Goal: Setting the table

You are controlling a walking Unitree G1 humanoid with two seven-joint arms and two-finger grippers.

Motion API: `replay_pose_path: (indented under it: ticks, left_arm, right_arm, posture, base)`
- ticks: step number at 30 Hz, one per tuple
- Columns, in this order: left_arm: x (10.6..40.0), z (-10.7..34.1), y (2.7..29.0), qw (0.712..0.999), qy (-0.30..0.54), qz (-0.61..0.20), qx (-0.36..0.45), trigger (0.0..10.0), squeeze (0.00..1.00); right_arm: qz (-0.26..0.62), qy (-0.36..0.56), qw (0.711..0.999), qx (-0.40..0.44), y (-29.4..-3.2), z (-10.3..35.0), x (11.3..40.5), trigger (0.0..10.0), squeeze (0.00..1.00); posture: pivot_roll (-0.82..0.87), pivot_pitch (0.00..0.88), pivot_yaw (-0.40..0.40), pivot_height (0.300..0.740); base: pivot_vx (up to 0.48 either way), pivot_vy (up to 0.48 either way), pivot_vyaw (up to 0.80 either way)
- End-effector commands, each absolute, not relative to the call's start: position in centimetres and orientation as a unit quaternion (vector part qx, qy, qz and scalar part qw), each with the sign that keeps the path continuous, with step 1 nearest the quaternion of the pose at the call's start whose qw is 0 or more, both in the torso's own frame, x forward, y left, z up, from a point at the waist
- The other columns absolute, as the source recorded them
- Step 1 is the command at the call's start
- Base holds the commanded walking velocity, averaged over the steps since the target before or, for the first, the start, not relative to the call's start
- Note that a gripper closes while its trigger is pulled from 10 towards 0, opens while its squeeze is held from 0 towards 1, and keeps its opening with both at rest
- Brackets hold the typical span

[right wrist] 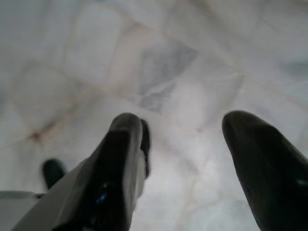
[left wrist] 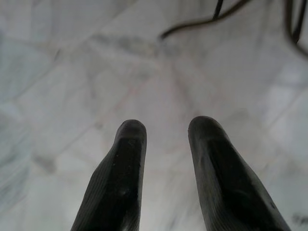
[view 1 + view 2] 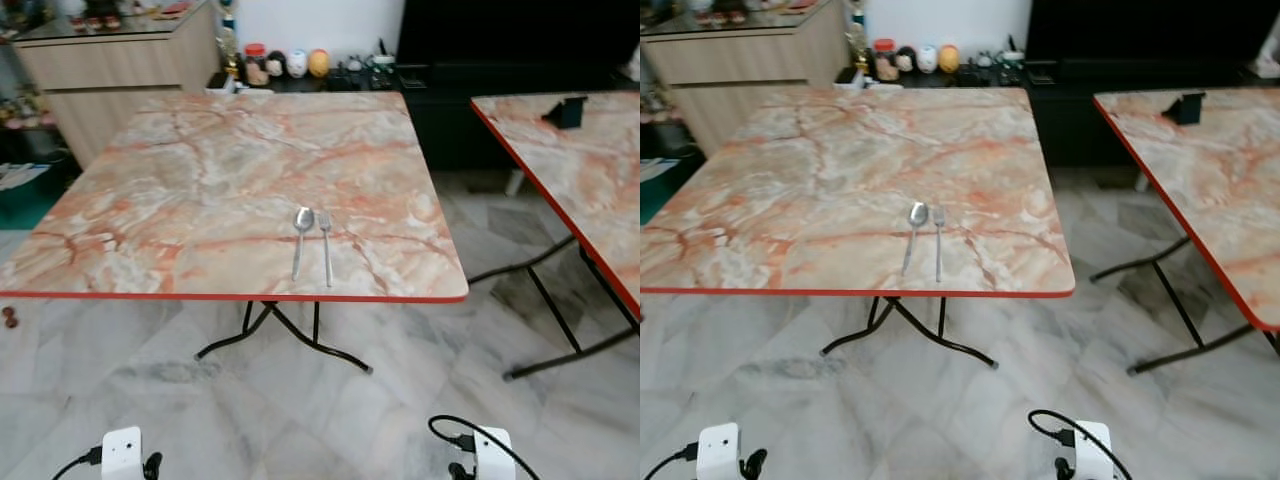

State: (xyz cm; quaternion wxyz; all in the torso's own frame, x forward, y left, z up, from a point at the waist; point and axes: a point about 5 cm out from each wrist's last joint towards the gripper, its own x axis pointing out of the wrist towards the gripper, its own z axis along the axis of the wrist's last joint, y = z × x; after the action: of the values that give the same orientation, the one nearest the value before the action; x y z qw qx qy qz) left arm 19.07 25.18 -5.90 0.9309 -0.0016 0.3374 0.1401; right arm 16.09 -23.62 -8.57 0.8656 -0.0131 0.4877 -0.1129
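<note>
**Spoon and fork laid side by side on the marble-patterned counter**

A square folding counter (image 3: 200, 190) with a pink, orange and cream marble pattern and a thin red edge stands in front of the robot on black folding legs (image 3: 285, 335). Near its front edge, somewhat right of centre, a spoon (image 3: 300, 238) and a fork (image 3: 326, 245) lie just beside each other, handles toward the robot, bowl and tines pointing away. The spoon is on the left and angled slightly; the fork is nearly straight. They look close but apart.

To the right stands a second counter (image 3: 580, 170) of the same pattern and red edging, with a small dark object (image 3: 567, 111) near its far corner. The floor (image 3: 330, 410) is pale grey-white marble tile with darker veins.

Behind the near counter, a light wooden cabinet (image 3: 110, 75) sits at the left with small items on its glass top. A low dark unit (image 3: 440, 90) runs along the back wall and carries a row of small ornaments (image 3: 290, 64), among them rounded white and orange ones. A white wall rises behind them.

Both arms hang low near the floor. The left gripper (image 2: 166, 130) points at the tiles, its jaws apart with nothing between them. The right gripper (image 1: 185, 127) likewise faces the floor, jaws spread wide and empty.
</note>
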Motion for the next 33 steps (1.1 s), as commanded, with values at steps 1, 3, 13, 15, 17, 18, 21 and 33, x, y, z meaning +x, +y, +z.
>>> replay_pose_path:
  ticks: [1,3,13,15,17,18,21,33]
  left_arm:
    - [17.89,-6.29,25.99,0.923,0.353,0.153,0.002,10.0,0.00]
    - [17.90,-6.29,25.98,0.923,0.353,0.153,0.002,10.0,0.00]
    - [17.95,-6.25,25.86,0.925,0.348,0.153,0.002,10.0,0.00]
    - [17.94,-6.24,25.90,0.925,0.348,0.154,0.002,10.0,0.00]
    - [17.94,-6.24,25.91,0.925,0.348,0.154,0.002,10.0,0.00]
    - [17.93,-6.24,25.91,0.925,0.348,0.154,0.002,10.0,0.00]
    - [17.94,-6.24,25.87,0.925,0.347,0.153,0.002,10.0,0.00]
    - [17.52,-6.55,25.59,0.923,0.353,0.149,-0.010,10.0,0.00]
  right_arm:
    - [-0.105,0.482,0.870,-0.008,-22.88,-8.50,16.68,10.0,0.00]
    - [-0.105,0.482,0.870,-0.008,-22.88,-8.50,16.68,10.0,0.00]
    - [-0.106,0.483,0.869,-0.008,-22.90,-8.49,16.70,10.0,0.00]
    - [-0.106,0.483,0.869,-0.008,-22.89,-8.49,16.71,10.0,0.00]
    - [-0.106,0.482,0.869,-0.007,-22.89,-8.49,16.71,10.0,0.00]
    - [-0.106,0.482,0.869,-0.007,-22.89,-8.49,16.71,10.0,0.00]
    - [-0.107,0.482,0.870,-0.008,-22.92,-8.48,16.70,10.0,0.00]
    - [-0.109,0.476,0.872,-0.010,-23.01,-8.43,16.72,10.0,0.00]
  posture:
    - [-0.02,0.000,0.041,0.740]
    - [-0.02,0.000,0.041,0.740]
    - [-0.02,0.000,0.040,0.740]
    - [-0.02,0.000,0.039,0.740]
    - [-0.02,0.000,0.040,0.740]
    - [-0.02,0.000,0.040,0.740]
    - [-0.02,0.000,0.039,0.740]
    - [-0.03,0.000,0.037,0.740]
  base:
    - [0.000,0.292,0.00]
    - [0.000,0.292,0.00]
    - [0.000,0.297,0.00]
    - [0.000,0.298,0.00]
    - [0.000,0.296,0.00]
    - [0.000,0.296,0.00]
    - [0.000,0.087,0.00]
    - [0.000,0.000,0.00]
